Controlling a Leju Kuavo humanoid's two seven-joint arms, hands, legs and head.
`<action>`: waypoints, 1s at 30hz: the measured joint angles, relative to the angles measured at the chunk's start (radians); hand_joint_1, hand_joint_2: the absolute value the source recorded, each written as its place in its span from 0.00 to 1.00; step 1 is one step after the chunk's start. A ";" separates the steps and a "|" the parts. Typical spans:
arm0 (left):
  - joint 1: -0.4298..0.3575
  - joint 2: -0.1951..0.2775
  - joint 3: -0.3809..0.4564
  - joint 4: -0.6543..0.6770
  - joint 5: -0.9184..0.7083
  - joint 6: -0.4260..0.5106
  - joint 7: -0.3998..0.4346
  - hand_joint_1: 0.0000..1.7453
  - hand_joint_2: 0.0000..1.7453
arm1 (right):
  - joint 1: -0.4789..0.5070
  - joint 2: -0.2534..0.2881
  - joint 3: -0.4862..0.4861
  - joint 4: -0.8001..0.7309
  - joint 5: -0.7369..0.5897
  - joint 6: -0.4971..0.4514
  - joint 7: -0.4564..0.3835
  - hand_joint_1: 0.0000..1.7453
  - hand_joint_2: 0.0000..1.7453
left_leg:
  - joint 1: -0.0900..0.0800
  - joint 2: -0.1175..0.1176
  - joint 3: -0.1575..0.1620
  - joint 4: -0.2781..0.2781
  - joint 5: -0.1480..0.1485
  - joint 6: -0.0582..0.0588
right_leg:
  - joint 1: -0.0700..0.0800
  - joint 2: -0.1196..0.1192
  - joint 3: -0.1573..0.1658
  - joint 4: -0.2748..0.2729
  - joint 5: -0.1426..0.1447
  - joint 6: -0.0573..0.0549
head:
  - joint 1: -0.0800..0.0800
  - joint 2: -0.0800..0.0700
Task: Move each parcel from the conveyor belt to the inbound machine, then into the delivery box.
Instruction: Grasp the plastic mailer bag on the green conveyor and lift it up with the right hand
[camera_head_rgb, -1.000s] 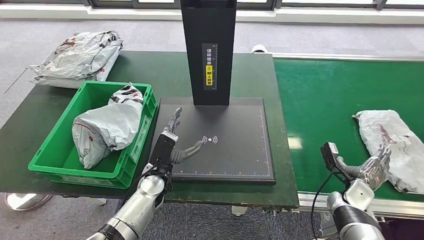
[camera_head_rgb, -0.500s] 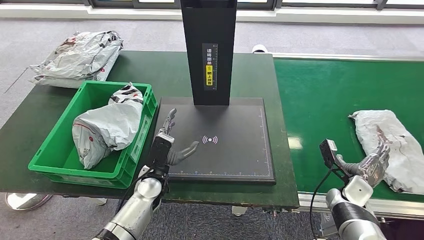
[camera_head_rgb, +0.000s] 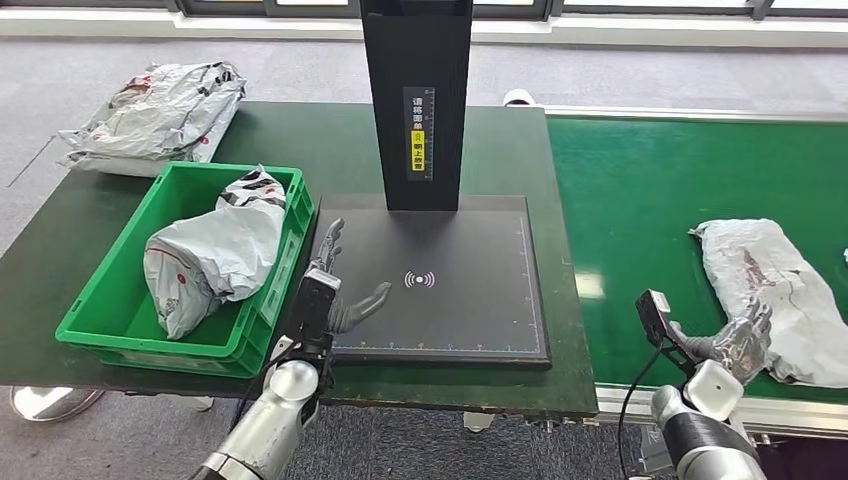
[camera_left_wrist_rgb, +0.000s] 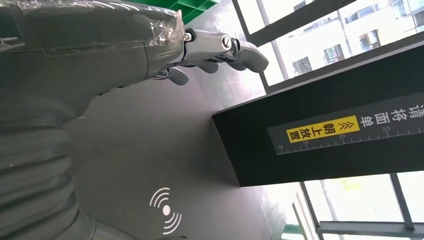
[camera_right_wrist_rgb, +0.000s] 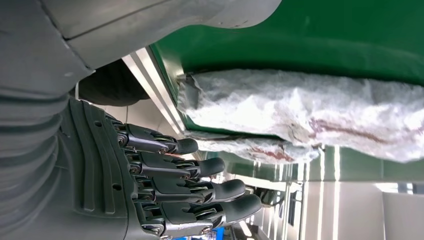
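A: Which step are you on?

B: The first one, by my reading: the pickup from the belt (camera_head_rgb: 660, 190). Your right hand (camera_head_rgb: 742, 338) hangs at the near edge of the belt with its fingers (camera_right_wrist_rgb: 210, 192) spread and slightly curled, holding nothing. The parcel (camera_head_rgb: 770, 292) lies flat on the belt just ahead of those fingertips. From the head view I cannot tell whether they touch it; the right wrist view shows a gap.

A: And your left hand?

B: Your left hand (camera_head_rgb: 335, 290) is wide too, empty, poised over the near-left corner of the scanner pad (camera_head_rgb: 470, 300). The pad's signal mark (camera_head_rgb: 420, 279) sits just beyond its thumb. Outboard of that hand is the green box (camera_head_rgb: 110, 330), with one grey parcel (camera_head_rgb: 215, 255) already in it. More bags (camera_head_rgb: 155, 115) lie on the tabletop (camera_head_rgb: 300, 140) past the box.

A: What does the next move call for?

B: You need to reach the right hand farther over the parcel so the fingers get past its near edge, then close on it. The bag looks soft and crumpled, so I judge it will sag and may slip from a shallow pinch. Take a deep hold before you lift and carry it across to the pad.
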 joint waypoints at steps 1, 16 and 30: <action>0.004 0.001 0.000 -0.005 -0.001 0.001 -0.001 0.00 1.00 | 0.000 0.000 0.000 0.001 0.002 0.011 0.007 0.00 1.00 | 0.000 0.000 0.000 0.000 0.000 0.000 | 0.000 0.000 0.000 0.000 0.000 0.000 | 0.000 0.000; 0.003 0.001 0.004 -0.024 -0.012 0.001 0.014 0.00 1.00 | -0.011 0.000 0.000 0.018 0.007 0.055 0.064 0.00 1.00 | 0.000 0.000 0.000 0.000 0.000 0.000 | 0.000 0.000 0.000 0.000 0.000 0.000 | 0.000 0.000; -0.005 0.001 0.011 -0.013 -0.007 -0.005 0.014 0.00 1.00 | -0.012 0.000 0.000 0.025 0.021 0.082 0.086 0.00 1.00 | 0.000 0.000 0.000 0.000 0.000 0.000 | 0.000 0.000 0.000 0.000 0.000 0.000 | 0.000 0.000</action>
